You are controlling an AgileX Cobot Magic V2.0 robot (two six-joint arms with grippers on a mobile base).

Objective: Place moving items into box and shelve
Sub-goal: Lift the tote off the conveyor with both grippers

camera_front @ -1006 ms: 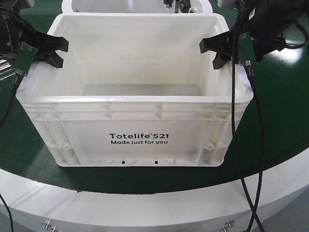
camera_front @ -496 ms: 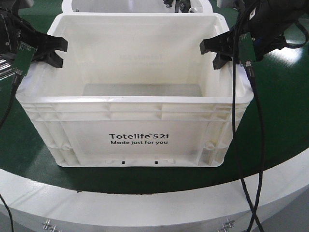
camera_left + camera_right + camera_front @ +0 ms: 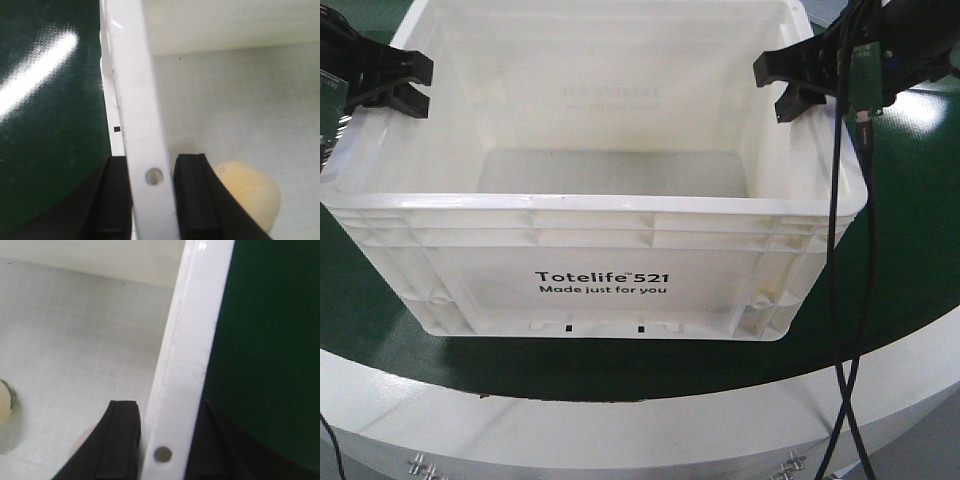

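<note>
Nearest, box point(image 3: 600, 290) fills mid-frame, green tabletop point(image 3: 910, 250) beneath, print facing camera. Inside, pale yellow rounded item point(image 3: 250, 192) on floor. Farther back, left gripper point(image 3: 418, 88) upper left, right gripper point(image 3: 772, 90) upper right, each clamped on side rim. Loading seemingly done; shelving left.

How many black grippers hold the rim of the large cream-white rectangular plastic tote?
2. The left gripper clamps the left rim of the cream-white rectangular plastic tote; the right gripper clamps its right rim. Each has one finger inside, one outside.
</note>
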